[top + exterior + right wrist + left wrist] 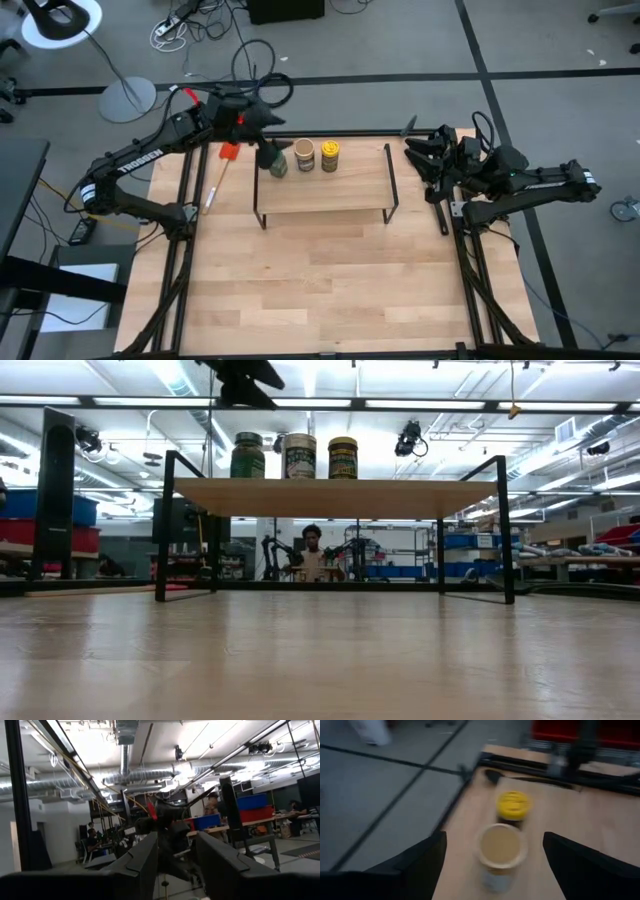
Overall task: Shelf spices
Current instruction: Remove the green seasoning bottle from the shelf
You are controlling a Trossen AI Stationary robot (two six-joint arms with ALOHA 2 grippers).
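Note:
Three spice jars stand in a row on the far left part of the shelf [330, 190]: green-lidded [278, 163], tan-lidded [304, 155], yellow-lidded [329, 155]. The low view shows them upright on the board [330, 497]: green-lidded [247, 456], tan-lidded [299, 456], yellow-lidded [342, 458]. My left gripper [267, 135] hovers open above the green jar's end of the row, touching nothing. Its wrist view shows the tan lid [502, 845] and yellow lid [513, 804] beyond its spread fingers [493, 836]. My right gripper [418, 165] waits open at the table's right edge.
A red-headed spatula [222, 170] lies on the table left of the shelf. A black spoon [492, 776] lies near the table's far edge. Black frame rails run along both sides of the table. The near half of the tabletop [330, 290] holds nothing.

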